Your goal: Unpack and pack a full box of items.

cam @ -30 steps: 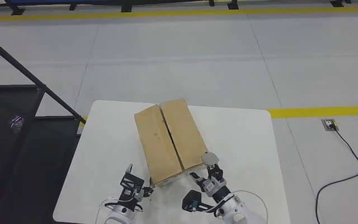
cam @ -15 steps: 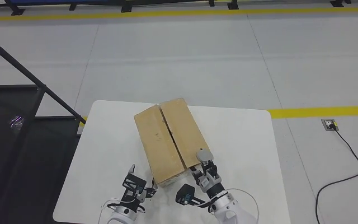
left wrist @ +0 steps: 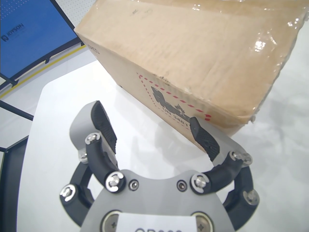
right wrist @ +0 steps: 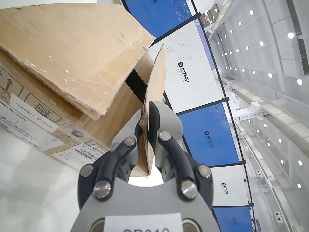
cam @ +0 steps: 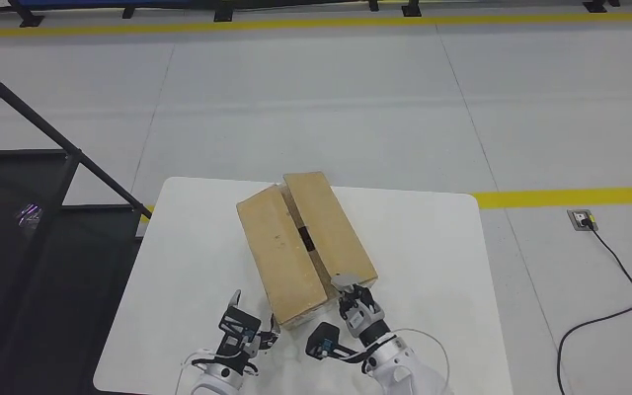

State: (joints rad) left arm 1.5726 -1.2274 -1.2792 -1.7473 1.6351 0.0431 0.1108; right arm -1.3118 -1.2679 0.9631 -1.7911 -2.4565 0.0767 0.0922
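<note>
**Insp. A:** Status of the box?
**Insp. B:** Cardboard box [cam: 296,259] sits mid-table on the white table [cam: 425,257]. Long axis runs away from the robot, slightly skewed. Near end is close to both grippers.

**A:** Flaps?
**B:** Two top flaps. The left flap [cam: 275,252] lies approx. flat. The right flap [right wrist: 157,73] is raised at its near end. A dark gap [cam: 305,237] is open along the seam btw them. Interior too dark to tell contents.

**A:** R side?
**B:** The right gripper [right wrist: 147,118] is clenched on the near edge of the right flap, at the middle of the box's near end, by the seam. Cardboard is pinched btw both pads.

**A:** L side?
**B:** The left gripper [left wrist: 144,113] is released, fingers spread wide, nothing btw them. It hangs low over the table, just beside the box's near left corner. One fingertip [left wrist: 201,136] is v. close to the side wall w/ the red dashed marking [left wrist: 173,102]. Contact: cannot tell.

**A:** Other obs.?
**B:** Shipping labels [right wrist: 31,119] are on the near end face. Clear tape [left wrist: 265,44] runs along the flap edges. A yellow line [cam: 553,197] crosses the floor beyond the table.
</note>
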